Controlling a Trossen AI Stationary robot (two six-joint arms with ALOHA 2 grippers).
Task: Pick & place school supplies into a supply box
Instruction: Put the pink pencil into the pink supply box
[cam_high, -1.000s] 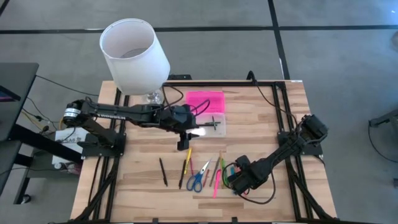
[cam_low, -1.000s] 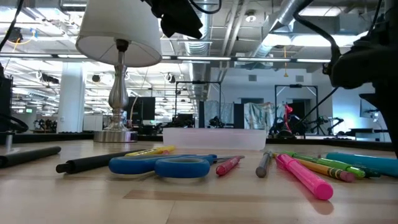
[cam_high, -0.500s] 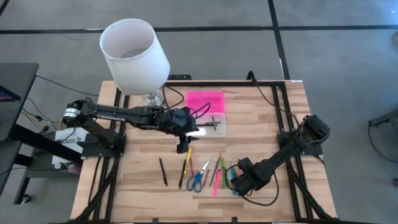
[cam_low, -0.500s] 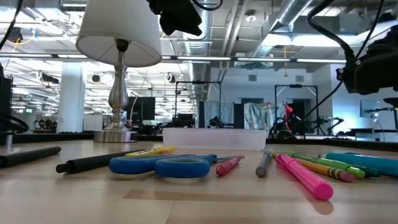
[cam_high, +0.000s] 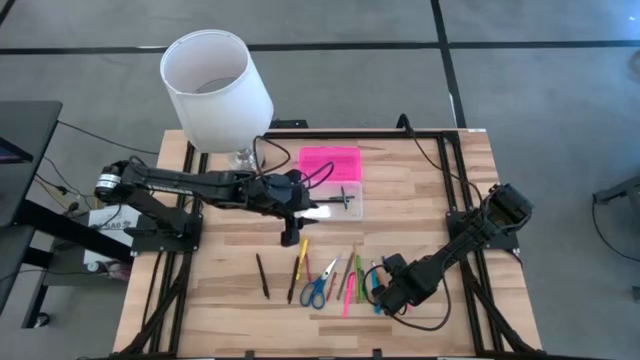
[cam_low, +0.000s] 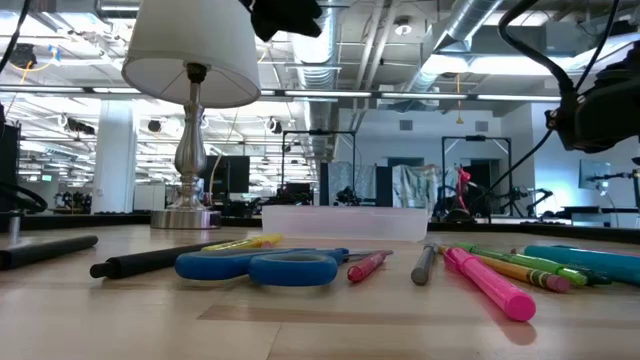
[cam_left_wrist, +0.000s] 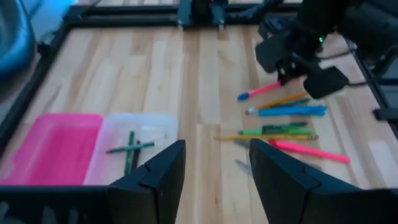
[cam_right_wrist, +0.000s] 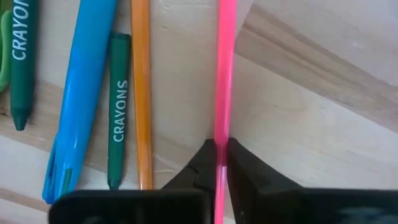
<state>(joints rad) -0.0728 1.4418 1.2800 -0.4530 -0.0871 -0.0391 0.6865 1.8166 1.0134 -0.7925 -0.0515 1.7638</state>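
White cylindrical fabric lampshade (cam_high: 217, 88) on a silver metal lamp base (cam_low: 189, 160), at 11 o'clock on the pale wooden plank counter (cam_high: 220, 270). Grey tiled floor (cam_high: 540, 70) surrounds it.

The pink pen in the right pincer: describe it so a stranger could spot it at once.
Start at the table's front edge, where the supplies lie loose near the blue-handled scissors. At that cluster's right end the right pincer is shut on a thin pink pen. Beside it lie an orange pencil and a green crayon; only the pink pen is clamped.
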